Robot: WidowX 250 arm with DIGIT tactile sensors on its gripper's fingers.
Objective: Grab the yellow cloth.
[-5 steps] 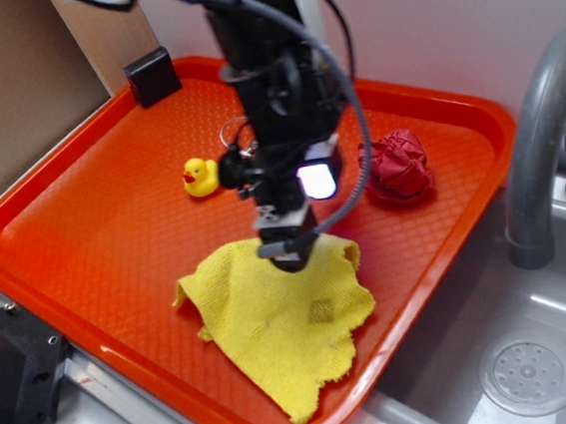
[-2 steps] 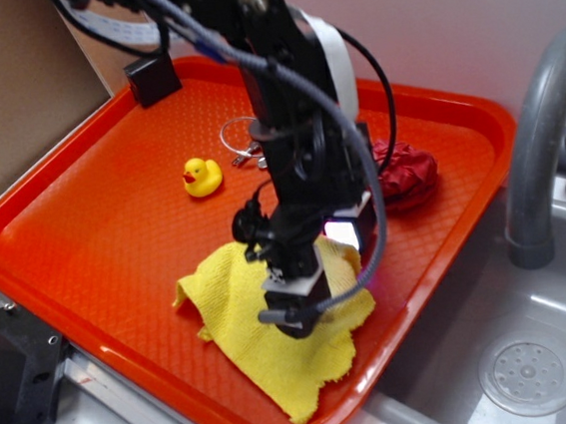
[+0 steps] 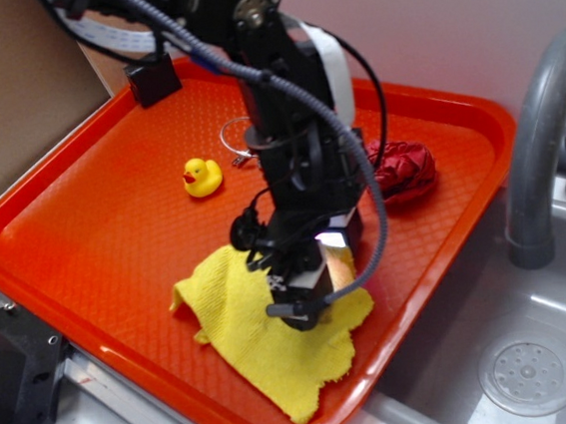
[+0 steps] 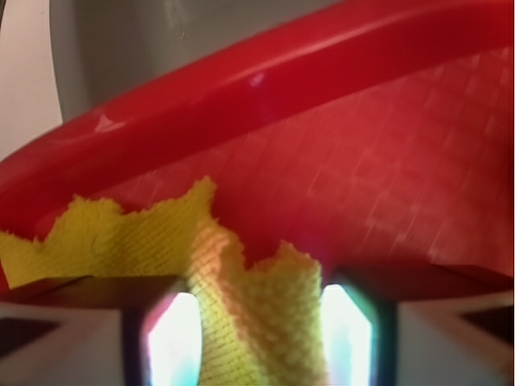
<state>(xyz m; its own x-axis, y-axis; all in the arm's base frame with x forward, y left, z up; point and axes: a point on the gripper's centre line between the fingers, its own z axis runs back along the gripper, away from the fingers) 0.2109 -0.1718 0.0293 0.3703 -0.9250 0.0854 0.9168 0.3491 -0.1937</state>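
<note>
Pinching a raised fold of yellow cloth [image 3: 266,344], gripper [image 3: 303,310] closing; cloth lengthwise toward tray [image 3: 85,241] rim.

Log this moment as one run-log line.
phase: grasping | gripper: on yellow cloth, fold between fingers, closure unclear | tray: duck, red cloth ball untouched

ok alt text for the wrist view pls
A ridge of yellow cloth stands between the gripper fingers, with more cloth spread left. Behind it are the orange tray floor and raised rim.
</note>
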